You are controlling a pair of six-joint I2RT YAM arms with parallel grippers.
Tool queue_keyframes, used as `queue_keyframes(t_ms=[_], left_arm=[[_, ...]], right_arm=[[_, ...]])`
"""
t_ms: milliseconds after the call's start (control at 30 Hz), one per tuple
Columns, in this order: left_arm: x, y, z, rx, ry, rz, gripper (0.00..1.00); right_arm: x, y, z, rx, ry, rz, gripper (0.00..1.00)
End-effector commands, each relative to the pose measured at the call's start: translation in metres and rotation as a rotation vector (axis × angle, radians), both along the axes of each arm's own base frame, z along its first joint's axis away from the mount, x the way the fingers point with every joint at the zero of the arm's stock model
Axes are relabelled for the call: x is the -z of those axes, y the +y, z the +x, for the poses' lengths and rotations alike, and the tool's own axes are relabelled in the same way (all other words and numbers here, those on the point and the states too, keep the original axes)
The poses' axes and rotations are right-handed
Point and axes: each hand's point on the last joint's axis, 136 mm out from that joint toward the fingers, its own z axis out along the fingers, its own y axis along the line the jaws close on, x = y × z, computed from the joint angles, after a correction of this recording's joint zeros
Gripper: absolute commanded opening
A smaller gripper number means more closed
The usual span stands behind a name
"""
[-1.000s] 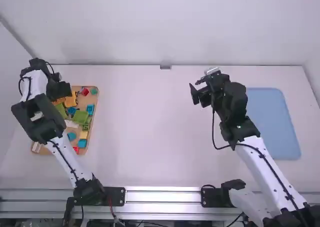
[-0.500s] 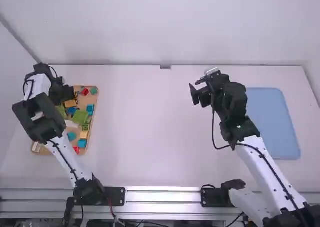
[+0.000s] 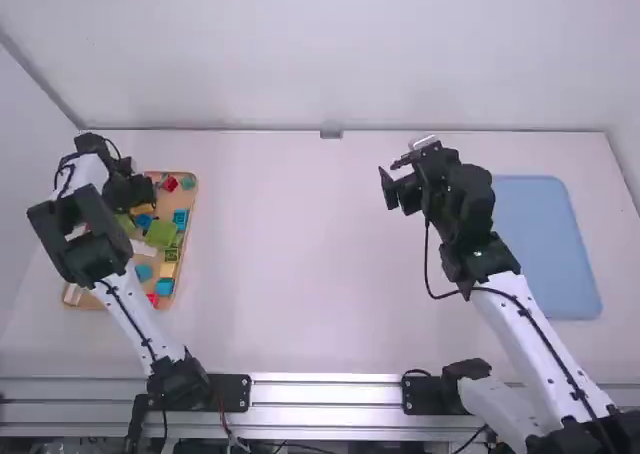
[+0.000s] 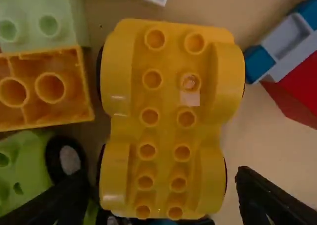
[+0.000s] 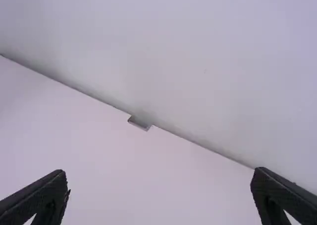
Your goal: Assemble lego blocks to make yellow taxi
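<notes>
Near the far edge of the tray (image 3: 192,202), the yellow wheeled base (image 4: 166,116) lies beneath the left gripper (image 3: 138,194), wide open and empty, while the right gripper (image 3: 392,181) also gapes, holding nothing.

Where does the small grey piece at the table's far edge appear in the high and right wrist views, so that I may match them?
High view: the grey piece is top centre, where the table meets the wall.
Right wrist view: the grey piece is beyond the open fingers.
Shared landmark: the straight table-wall seam.
</notes>
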Motion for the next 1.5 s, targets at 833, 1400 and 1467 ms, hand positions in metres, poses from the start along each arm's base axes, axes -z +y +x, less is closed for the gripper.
queue_keyframes(t_ms=[833, 1400, 1467], left_arm=[[-0.016, 0.010, 0.003, -0.019, 0.024, 0.062, 0.40], [-0.133, -0.155, 0.002, 0.453, -0.210, 0.120, 0.17], [-0.129, -0.188, -0.005, 0.565, -0.228, 0.139, 0.18]], right_arm=[[-0.020, 0.002, 0.003, -0.001, -0.043, 0.013, 0.99], [-0.012, 0.003, 0.001, -0.007, -0.010, 0.004, 0.99], [-0.012, 0.001, 0.001, -0.001, -0.009, 0.004, 0.99]])
